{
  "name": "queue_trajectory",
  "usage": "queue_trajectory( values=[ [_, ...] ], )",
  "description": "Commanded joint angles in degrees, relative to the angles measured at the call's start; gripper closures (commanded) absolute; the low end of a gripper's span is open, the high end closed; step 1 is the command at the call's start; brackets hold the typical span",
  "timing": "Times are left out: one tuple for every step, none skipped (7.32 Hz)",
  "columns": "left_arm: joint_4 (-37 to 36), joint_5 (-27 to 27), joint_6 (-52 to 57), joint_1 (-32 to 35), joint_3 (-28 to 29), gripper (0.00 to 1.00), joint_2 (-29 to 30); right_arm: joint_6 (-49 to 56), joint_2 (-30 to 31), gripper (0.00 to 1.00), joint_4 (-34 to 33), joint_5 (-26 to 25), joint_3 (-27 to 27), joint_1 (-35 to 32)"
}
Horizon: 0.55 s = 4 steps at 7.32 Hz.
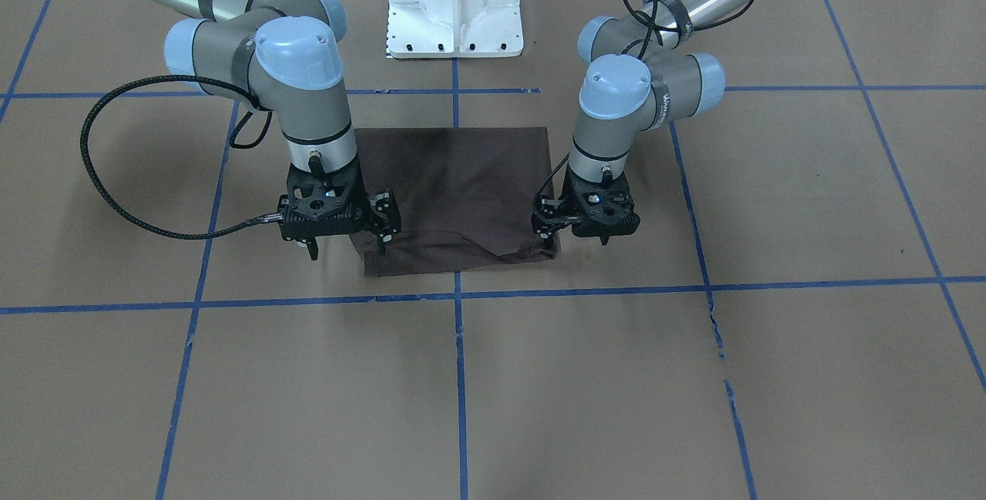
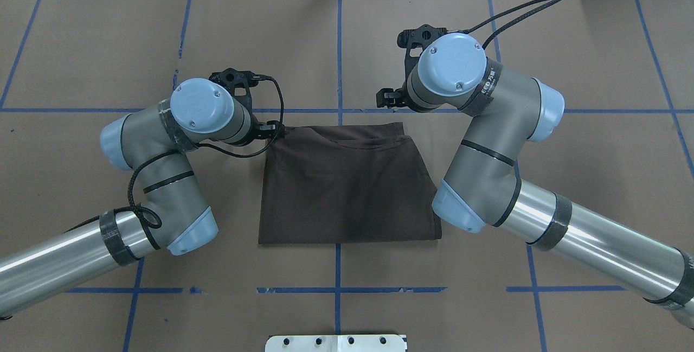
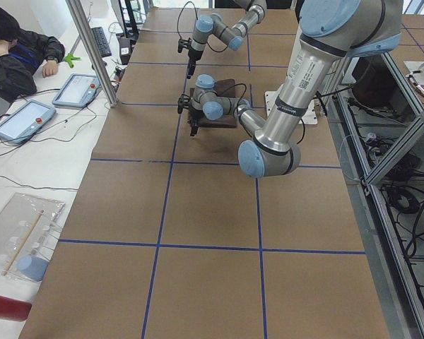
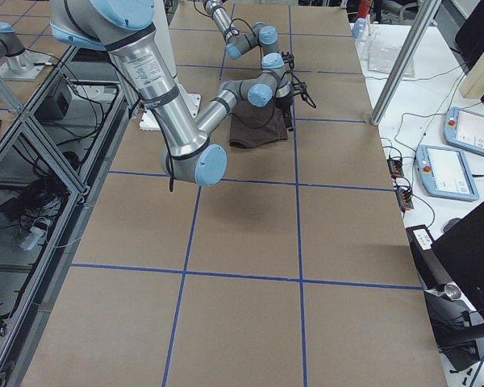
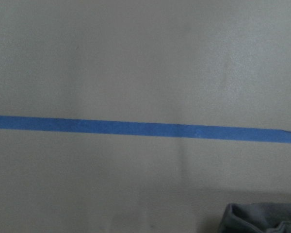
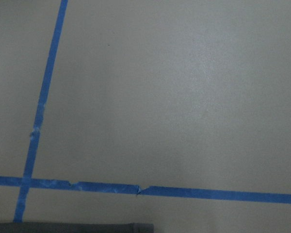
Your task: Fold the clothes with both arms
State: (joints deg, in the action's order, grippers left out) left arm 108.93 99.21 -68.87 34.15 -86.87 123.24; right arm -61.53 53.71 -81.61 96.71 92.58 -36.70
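The dark brown T-shirt (image 1: 454, 192) lies folded into a flat rectangle on the brown table, also seen from overhead (image 2: 347, 184). Its edge farthest from the robot is slightly rumpled. My left gripper (image 1: 576, 238) hangs just above the shirt's far corner on my left, jaws open: one finger over the cloth, one off it. My right gripper (image 1: 347, 246) hangs the same way over the far corner on my right, open. Neither holds cloth. The left wrist view shows a shirt corner (image 5: 262, 221); the right wrist view shows a strip of its edge (image 6: 72, 227).
The white pedestal base (image 1: 454, 7) stands behind the shirt. Blue tape lines (image 1: 462, 296) grid the paper-covered table. In the exterior left view a seated person (image 3: 14, 42) and two tablets (image 3: 21, 116) are beyond the table's far side.
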Motion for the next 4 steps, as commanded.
queue_trajectory(
  values=[
    [-1.1,0.4,5.2,2.2,-3.7,0.0,-0.5,0.2,0.9,0.0,-0.1,3.7,2.0,-1.8],
    [-2.2,0.5,6.2,2.4,-7.5,0.0,-3.2,0.7,4.6,0.0,-2.2,5.7,5.7,-3.6],
    [-2.9,1.2,8.9,3.5,-11.6,0.0,-6.2,6.8,6.0,0.0,-7.8,8.5,10.6,-6.3],
    [-2.9,3.8,10.8,5.4,-16.1,0.0,-11.5,14.3,9.3,0.0,-11.3,11.0,14.4,-10.2]
  ],
)
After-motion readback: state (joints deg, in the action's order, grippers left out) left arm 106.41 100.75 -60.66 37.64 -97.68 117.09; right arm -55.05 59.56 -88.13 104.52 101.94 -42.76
